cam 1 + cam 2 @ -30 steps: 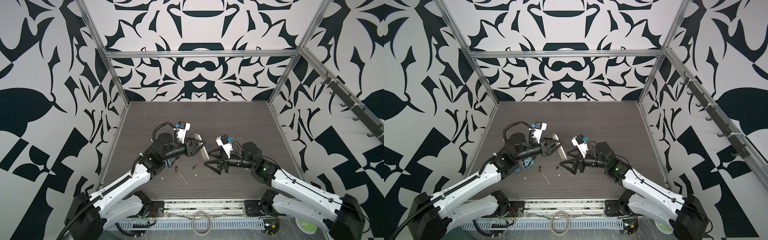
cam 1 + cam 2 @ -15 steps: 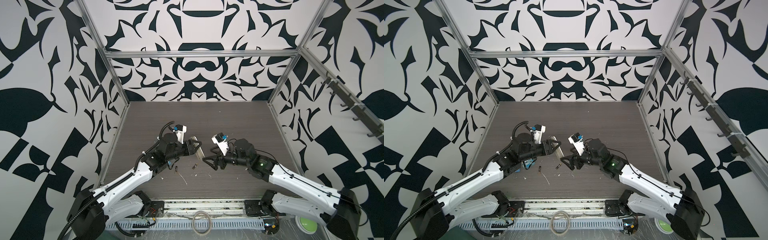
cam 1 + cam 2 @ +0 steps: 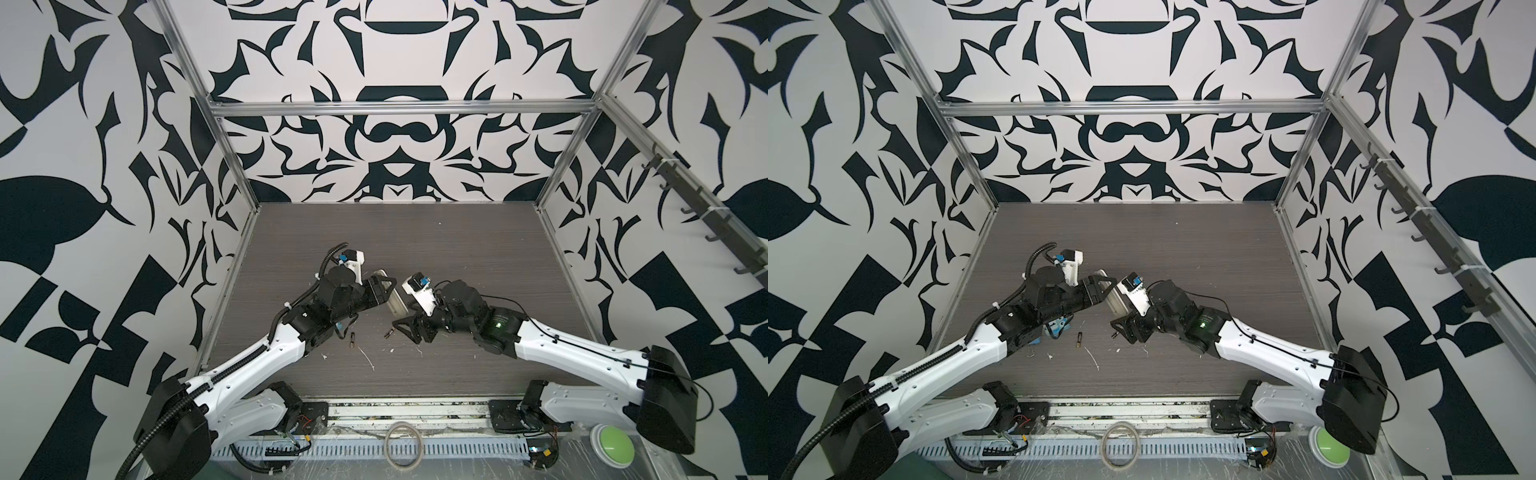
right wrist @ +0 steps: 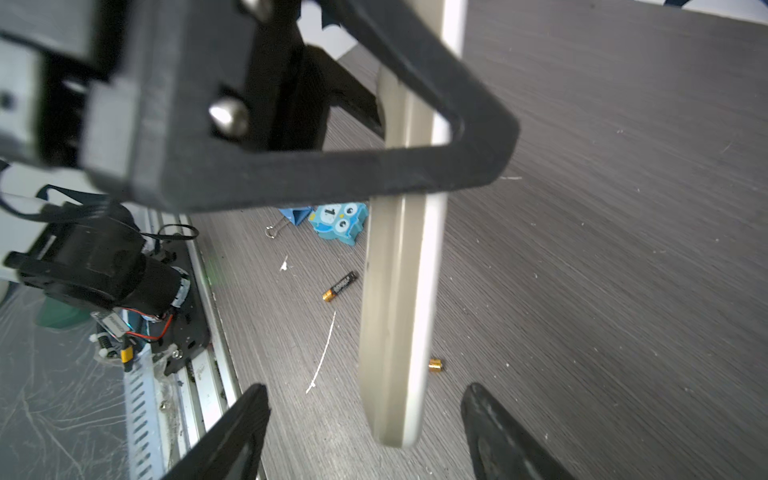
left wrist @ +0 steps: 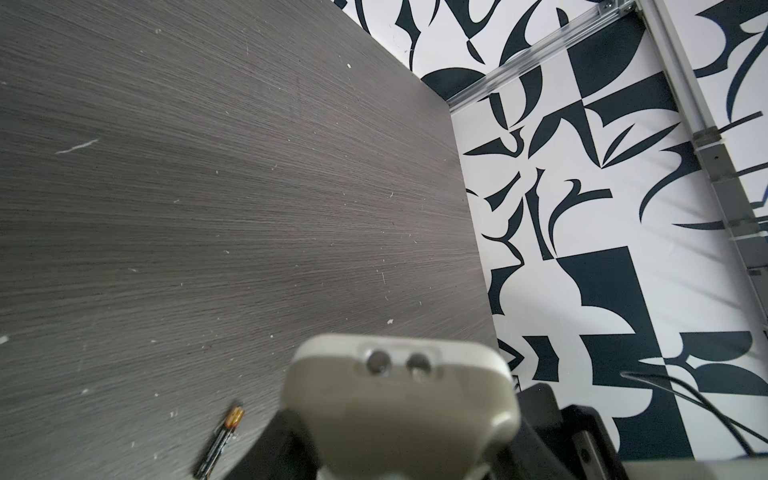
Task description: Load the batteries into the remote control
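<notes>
The left gripper [image 3: 383, 291] is clamped on the remote control [image 3: 395, 306], holding the slim white remote clear of the table [image 3: 457, 257], tilted, with one end jutting free toward the other arm. The right gripper [image 4: 365, 392] stands wide open and empty. In the right wrist view that free end shows between its two fingers [image 4: 245, 419], touching neither — whether it is truly between them or just ahead of the tips I cannot tell.

The nearest risk sits right there. If those jaws close off-centre, one finger likely meets the smooth plastic first and levers the remote round in the left grip, which bites only a short stretch of it. It could twist or slip out. No battery compartment shows in any view, so the remote may well be facing the wrong way for loading.

Further out, one battery [image 4: 340, 286] lies loose on the table in the open, near a blue owl toy [image 4: 338, 222] and a binder clip [image 4: 286, 222]. The second battery [image 4: 435, 365] is mostly hidden behind the remote, only its gold end showing. A dropped remote would probably strike them, and round cylinders roll — perhaps toward the front rail [image 3: 395, 411]. With both arms on the remote, nothing is free to pick them up.
</notes>
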You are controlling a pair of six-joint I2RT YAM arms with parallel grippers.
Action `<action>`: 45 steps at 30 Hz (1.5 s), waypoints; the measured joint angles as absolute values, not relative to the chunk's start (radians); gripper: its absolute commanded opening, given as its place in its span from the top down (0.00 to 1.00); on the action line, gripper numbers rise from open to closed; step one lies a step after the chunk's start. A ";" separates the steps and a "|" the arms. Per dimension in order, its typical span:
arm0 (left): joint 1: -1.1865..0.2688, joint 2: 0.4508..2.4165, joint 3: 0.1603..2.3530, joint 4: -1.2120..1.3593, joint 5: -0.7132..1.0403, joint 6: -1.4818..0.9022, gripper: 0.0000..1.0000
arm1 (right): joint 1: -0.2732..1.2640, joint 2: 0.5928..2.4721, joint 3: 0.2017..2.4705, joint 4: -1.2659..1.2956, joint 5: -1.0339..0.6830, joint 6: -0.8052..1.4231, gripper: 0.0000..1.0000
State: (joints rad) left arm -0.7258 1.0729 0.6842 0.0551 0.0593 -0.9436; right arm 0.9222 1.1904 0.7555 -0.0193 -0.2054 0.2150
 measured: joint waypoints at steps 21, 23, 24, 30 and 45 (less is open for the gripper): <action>-0.726 1.106 0.684 0.055 0.037 -0.969 0.86 | 0.925 1.346 0.830 0.038 -0.169 0.198 0.57; -0.726 1.106 0.683 0.055 0.037 -0.970 0.86 | 0.925 1.354 0.830 0.042 -0.166 0.199 0.65; -0.726 1.106 0.683 0.055 0.037 -0.970 0.86 | 0.925 1.357 0.831 0.043 -0.165 0.202 0.69; -0.726 1.098 0.674 0.065 0.034 -0.968 0.85 | 0.923 1.363 0.831 0.054 -0.168 0.230 0.83; -0.724 1.084 0.648 0.104 0.038 -0.963 0.33 | 0.923 1.362 0.813 0.095 -0.175 0.235 1.00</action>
State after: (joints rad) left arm -0.7238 1.0836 0.6479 0.1040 0.0376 -0.9634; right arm 0.9226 1.3617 0.8127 0.0952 -0.1745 0.2348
